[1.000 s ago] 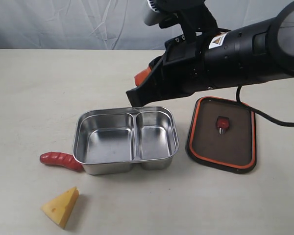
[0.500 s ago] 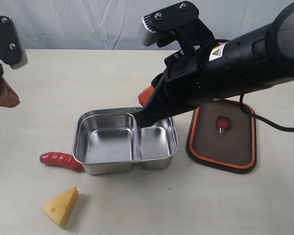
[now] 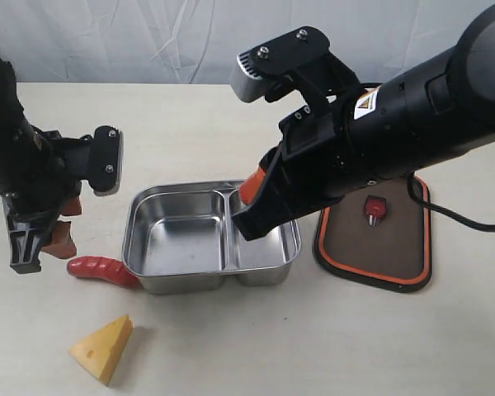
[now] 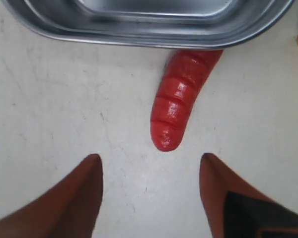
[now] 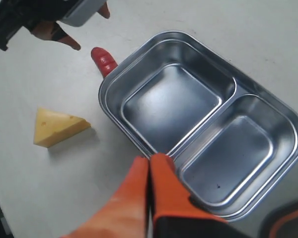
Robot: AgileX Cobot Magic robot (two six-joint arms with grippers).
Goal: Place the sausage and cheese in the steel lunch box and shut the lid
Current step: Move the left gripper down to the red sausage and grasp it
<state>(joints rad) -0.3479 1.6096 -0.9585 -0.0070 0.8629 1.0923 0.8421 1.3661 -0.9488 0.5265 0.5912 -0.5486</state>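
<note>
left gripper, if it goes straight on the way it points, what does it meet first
Probably the sausage, its rounded end just ahead of the open left gripper; depth unclear, so possibly the table first.

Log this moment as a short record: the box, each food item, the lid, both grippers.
steel lunch box: both compartments empty
sausage: on the table, one end against the box's wall
cheese: on the table, apart from the box
lid: off, flat beside the box, orange rim up
left gripper: jaws open, just short of the sausage's free end, empty
right gripper: jaws shut, empty, over the box near its divider
</note>
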